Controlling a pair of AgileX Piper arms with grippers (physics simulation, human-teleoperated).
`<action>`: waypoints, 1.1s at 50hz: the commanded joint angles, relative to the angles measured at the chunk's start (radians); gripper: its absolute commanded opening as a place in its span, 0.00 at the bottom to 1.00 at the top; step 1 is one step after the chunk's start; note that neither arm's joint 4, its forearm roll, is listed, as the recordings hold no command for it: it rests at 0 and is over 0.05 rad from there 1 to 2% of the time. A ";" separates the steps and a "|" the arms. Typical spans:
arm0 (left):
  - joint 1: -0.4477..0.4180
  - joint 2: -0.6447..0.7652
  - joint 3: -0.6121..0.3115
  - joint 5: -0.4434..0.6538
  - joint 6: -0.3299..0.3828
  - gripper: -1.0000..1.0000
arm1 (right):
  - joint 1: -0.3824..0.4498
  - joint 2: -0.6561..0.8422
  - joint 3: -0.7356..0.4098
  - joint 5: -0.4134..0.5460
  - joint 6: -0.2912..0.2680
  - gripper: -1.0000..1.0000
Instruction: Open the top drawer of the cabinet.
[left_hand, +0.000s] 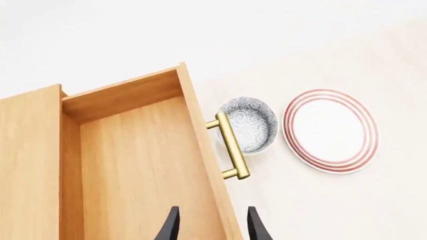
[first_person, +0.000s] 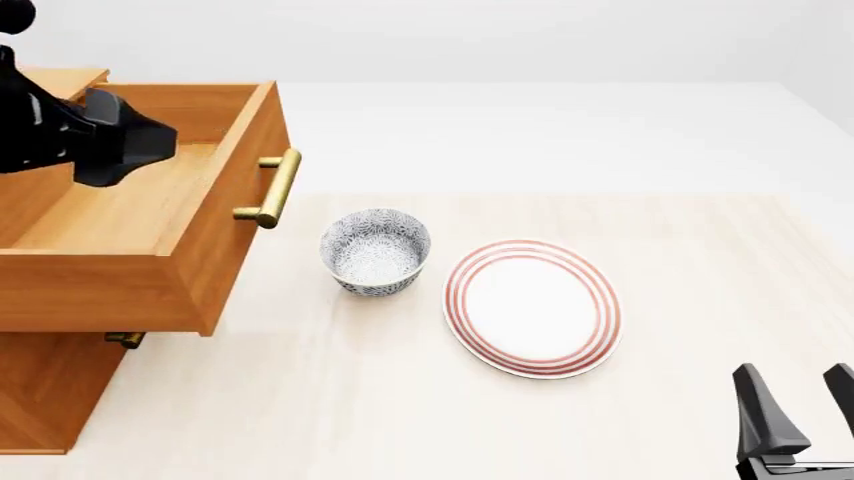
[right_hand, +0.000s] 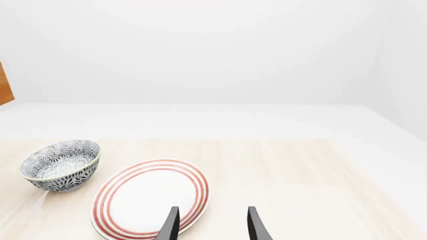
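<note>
Right gripper (first_person: 798, 405) nearest, parted, empty. Left gripper (left_hand: 212, 225) parted, empty, above top drawer (first_person: 147, 215), pulled well out of cabinet (first_person: 47, 385). Probably rigid, sliding easily; best gripped by handle (first_person: 272, 188).

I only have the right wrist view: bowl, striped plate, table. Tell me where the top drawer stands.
Observer: The top drawer is pulled well out of the cabinet.
Operator: Report the left gripper.
Observer: The left gripper hovers above the drawer's front wall, jaws open, gripping nothing.
Operator: Give me the handle.
Observer: The brass handle is free; nothing touches it. In the front view the bowl sits on the table lower and to its right.
</note>
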 joint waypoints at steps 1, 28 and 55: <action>0.014 -0.023 -0.014 -0.006 -0.004 1.00 | 0.000 0.000 0.000 0.000 0.000 1.00; 0.090 -0.107 -0.023 -0.044 -0.013 1.00 | 0.000 0.000 0.000 0.000 0.000 1.00; 0.098 -0.168 -0.061 -0.065 0.059 1.00 | 0.000 0.000 0.000 0.000 0.000 1.00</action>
